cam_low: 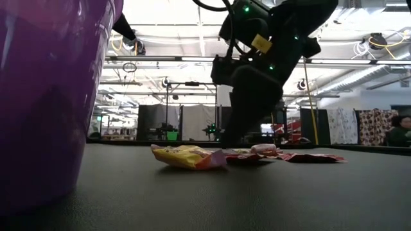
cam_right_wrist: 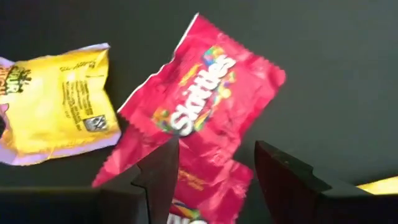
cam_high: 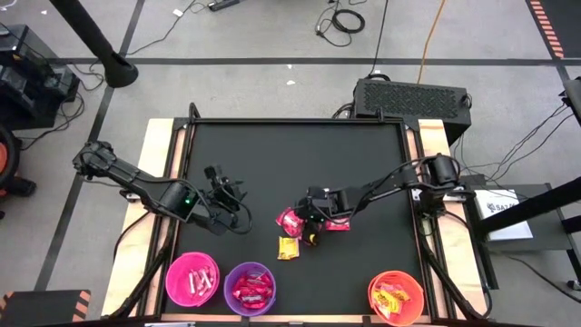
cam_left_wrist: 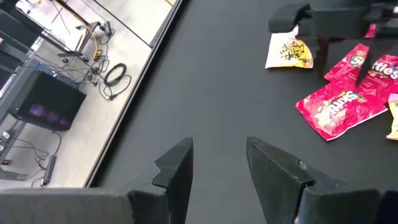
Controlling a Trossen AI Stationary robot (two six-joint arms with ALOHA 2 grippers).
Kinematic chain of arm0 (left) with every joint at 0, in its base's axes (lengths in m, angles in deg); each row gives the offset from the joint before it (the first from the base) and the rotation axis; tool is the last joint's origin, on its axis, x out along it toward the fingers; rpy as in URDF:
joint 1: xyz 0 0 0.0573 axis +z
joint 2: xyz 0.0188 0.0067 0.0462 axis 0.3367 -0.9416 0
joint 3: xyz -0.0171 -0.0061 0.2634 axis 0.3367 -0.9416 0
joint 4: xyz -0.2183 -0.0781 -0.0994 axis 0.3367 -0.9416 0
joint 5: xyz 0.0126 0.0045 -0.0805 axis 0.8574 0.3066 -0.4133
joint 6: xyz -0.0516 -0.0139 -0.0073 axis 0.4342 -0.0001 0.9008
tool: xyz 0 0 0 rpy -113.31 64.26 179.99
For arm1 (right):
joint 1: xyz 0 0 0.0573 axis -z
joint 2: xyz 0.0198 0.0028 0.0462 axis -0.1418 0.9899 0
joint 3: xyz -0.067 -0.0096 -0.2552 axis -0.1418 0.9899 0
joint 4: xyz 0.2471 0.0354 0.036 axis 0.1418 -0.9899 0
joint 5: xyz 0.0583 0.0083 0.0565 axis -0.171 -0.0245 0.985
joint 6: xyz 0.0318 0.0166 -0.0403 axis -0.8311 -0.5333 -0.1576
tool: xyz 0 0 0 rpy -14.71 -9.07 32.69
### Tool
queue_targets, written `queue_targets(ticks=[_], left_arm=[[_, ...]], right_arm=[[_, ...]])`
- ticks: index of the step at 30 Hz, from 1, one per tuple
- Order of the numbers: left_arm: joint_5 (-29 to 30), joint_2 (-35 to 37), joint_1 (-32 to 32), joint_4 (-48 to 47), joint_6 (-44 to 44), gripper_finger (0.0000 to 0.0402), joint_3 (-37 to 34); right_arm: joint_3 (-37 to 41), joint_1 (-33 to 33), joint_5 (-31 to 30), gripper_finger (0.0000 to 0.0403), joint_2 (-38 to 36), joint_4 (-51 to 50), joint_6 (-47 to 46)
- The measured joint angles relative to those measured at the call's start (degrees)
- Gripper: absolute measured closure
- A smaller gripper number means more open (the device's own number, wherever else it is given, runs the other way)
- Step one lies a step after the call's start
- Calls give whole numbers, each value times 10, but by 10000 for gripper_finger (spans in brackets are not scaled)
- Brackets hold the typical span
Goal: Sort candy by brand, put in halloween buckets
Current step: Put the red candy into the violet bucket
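Where the red Skittles packet (cam_right_wrist: pixel 199 99) lies flat on the black table (cam_high: pixel 300 154), its lower edge sits between the right gripper's (cam_right_wrist: pixel 214 180) parted fingers, ungrasped. Its shiny wrapper is crinkled, with a second red packet (cam_right_wrist: pixel 208 193) below and a yellow packet (cam_right_wrist: pixel 59 106) beside. Left gripper (cam_left_wrist: pixel 217 168) hovers apart, fingers released, empty.

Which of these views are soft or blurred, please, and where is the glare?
Low view: purple bucket looms blurred, ceiling lights flare behind the right gripper. Right wrist view: red Skittles packet slightly soft. Left wrist view: left gripper open over matte table.
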Motion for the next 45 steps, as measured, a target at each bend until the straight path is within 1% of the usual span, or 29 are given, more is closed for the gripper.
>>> queue_targets(ticks=[5,12,15,23,31,35,41,43,45], left_arm=[[0,0,0,0,1,244,0],[2,0,0,1,1,244,0],[2,0,0,1,1,244,0],[2,0,0,1,2,244,0],[2,0,0,1,3,244,0],[2,0,0,1,2,244,0],[2,0,0,1,1,244,0],[2,0,0,2,1,244,0],[5,0,0,2,1,244,0]], right_arm=[[0,1,6,201,18,5,-17],[0,0,13,199,23,11,-21],[0,0,13,221,23,11,-22],[0,0,18,327,23,11,-22],[0,-2,20,394,19,15,-2],[-2,-4,20,400,-2,11,14],[-3,-7,10,402,-56,11,43],[-3,-11,-20,402,-80,6,59],[-3,-16,-69,402,-106,2,85]])
